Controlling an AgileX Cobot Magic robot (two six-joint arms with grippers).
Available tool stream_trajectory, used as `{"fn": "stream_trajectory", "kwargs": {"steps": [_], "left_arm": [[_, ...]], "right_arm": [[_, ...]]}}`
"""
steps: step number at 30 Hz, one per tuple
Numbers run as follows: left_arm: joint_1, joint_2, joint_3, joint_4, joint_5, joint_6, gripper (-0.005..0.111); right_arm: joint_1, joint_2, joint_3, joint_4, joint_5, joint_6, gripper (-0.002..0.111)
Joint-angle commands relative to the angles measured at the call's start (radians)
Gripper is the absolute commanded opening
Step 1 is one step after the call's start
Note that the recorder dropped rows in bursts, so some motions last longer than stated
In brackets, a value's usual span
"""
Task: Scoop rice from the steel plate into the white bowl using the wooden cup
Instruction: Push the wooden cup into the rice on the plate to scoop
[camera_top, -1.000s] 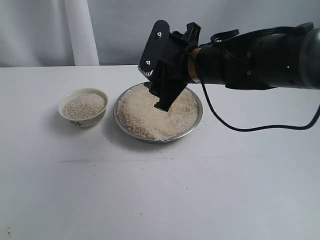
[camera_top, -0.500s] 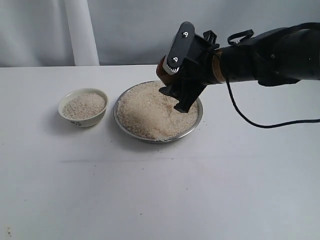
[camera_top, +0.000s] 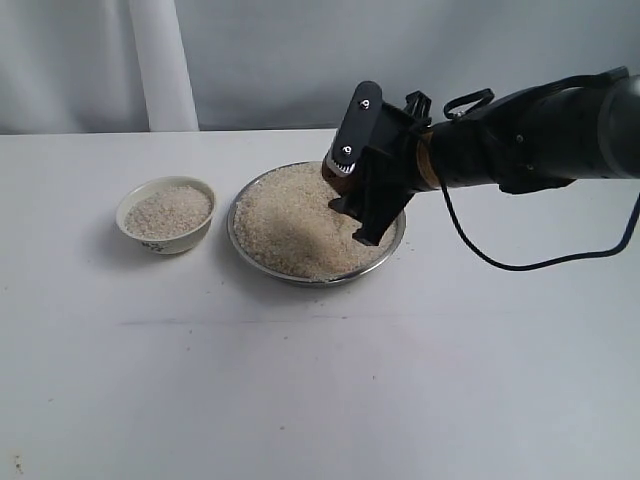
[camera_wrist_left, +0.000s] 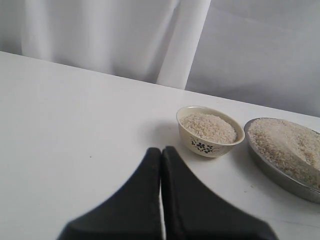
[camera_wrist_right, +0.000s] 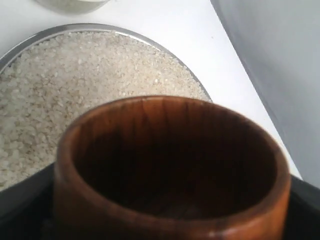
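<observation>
Since half a second ago, the wooden cup has dipped toward the rice on the right side of the steel plate. It is empty, and my right gripper pinches it across its walls. It's stiff, smooth wood, so I expect it to slip under grain drag. My left gripper is pressed together, out beyond the white bowl.
</observation>
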Motion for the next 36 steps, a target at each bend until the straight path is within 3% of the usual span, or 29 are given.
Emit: {"fn": "stream_trajectory", "kwargs": {"steps": [1,4,5,11,17,20,25,36], "left_arm": [[-0.006,-0.003,-0.002,-0.003,-0.003,-0.003,0.000],[-0.006,-0.003,-0.002,-0.003,-0.003,-0.003,0.000],[-0.006,-0.003,-0.002,-0.003,-0.003,-0.003,0.000],[-0.006,-0.003,-0.002,-0.003,-0.003,-0.003,0.000],[-0.006,-0.003,-0.002,-0.003,-0.003,-0.003,0.000],[-0.006,-0.003,-0.002,-0.003,-0.003,-0.003,0.000],[-0.006,-0.003,-0.002,-0.003,-0.003,-0.003,0.000],[-0.006,-0.003,-0.002,-0.003,-0.003,-0.003,0.000]], "right_arm": [[-0.004,-0.007,-0.006,0.000,-0.064,0.033,0.000],[-0.019,-0.005,-0.006,0.000,-0.117,0.014,0.000],[-0.024,-0.005,-0.006,0.079,-0.116,-0.040,0.000],[-0.018,-0.005,-0.006,0.633,-0.088,-0.552,0.000],[-0.013,-0.005,-0.006,1.006,0.221,-1.143,0.000],[-0.017,-0.005,-0.006,0.982,0.343,-1.207,0.000],[0.002,-0.001,-0.034,0.954,0.318,-1.214,0.000],[0.121,0.161,-0.333,0.826,0.606,-1.238,0.000]]}}
